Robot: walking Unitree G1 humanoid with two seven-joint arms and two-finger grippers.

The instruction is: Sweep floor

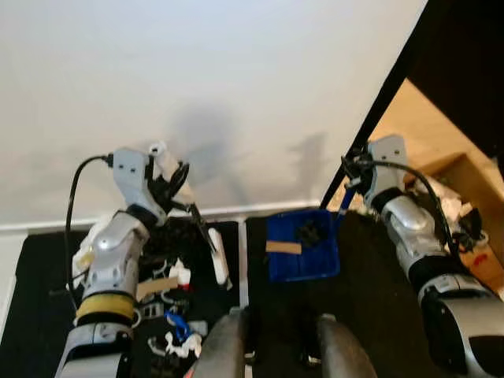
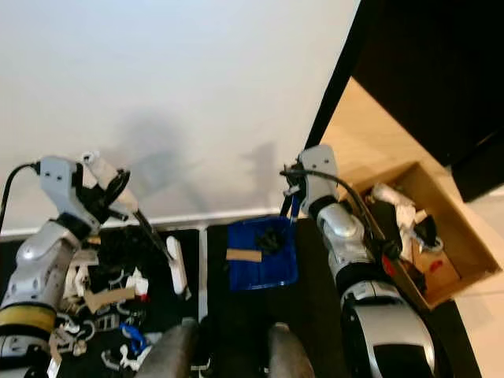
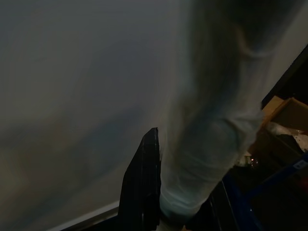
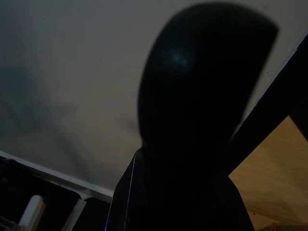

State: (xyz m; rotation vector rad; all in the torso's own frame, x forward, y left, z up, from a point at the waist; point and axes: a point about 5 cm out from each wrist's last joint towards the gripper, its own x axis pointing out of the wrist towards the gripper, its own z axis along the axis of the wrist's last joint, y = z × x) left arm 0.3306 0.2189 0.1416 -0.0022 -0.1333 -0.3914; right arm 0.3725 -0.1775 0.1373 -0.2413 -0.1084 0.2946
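Jaws on our left gripper (image 1: 175, 177) are closed around the white handle of a small brush (image 1: 218, 256). The brush runs long-ways from the jaws down to the floor. It slants toward our right, and its white head rests on the black mat (image 1: 39, 283).

Jaws on our right gripper (image 1: 352, 179) look closed on the handle of the blue dustpan (image 1: 303, 256), though the grip itself is hard to see. The pan sits on the floor by the wall, just to the right of the brush head. It already has some dark bits (image 1: 309, 232) and a brown strip inside.

Most of the scraps (image 1: 169, 319) lie on the mat to the left of the brush head, below our left arm. So the brush is between the mess and the pan. We think the left arm must reach behind the scraps and push them to the right, into the pan.
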